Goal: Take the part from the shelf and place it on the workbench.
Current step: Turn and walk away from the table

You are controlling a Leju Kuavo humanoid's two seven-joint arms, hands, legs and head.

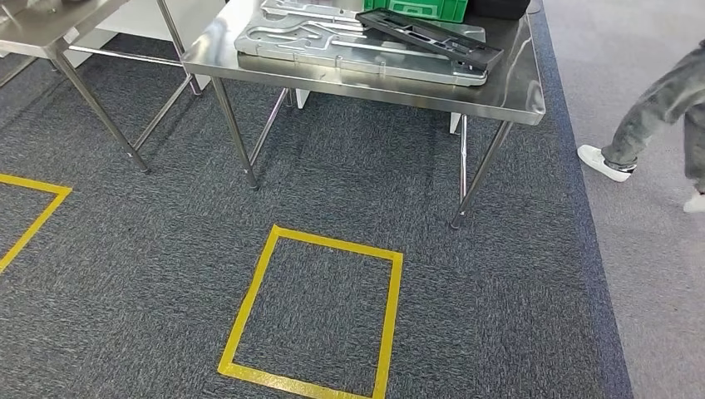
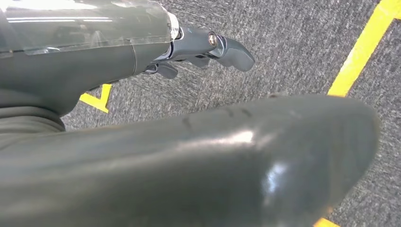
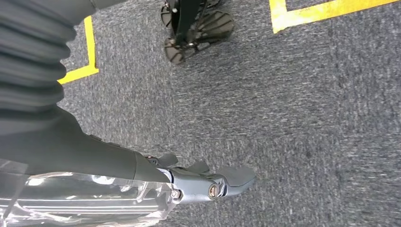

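Part (image 1: 432, 39) on workbench (image 1: 515, 87), hands apart.

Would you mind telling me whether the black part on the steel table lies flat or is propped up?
Propped up: the black part rests slanted across the silver metal plates on the steel table, not on the tabletop itself.

workshop floor — steel workbench (image 1: 515, 87) | metal parts (image 1: 332, 41) | yellow floor tape (image 1: 249, 307) — grey carpet (image 1: 125, 274)

No legible text, labels, brands or numbers in any view. Sole markings: yellow tape square (image 1: 312, 312) and further yellow tape outlines on carpet (image 1: 465, 307); no lettering on them.
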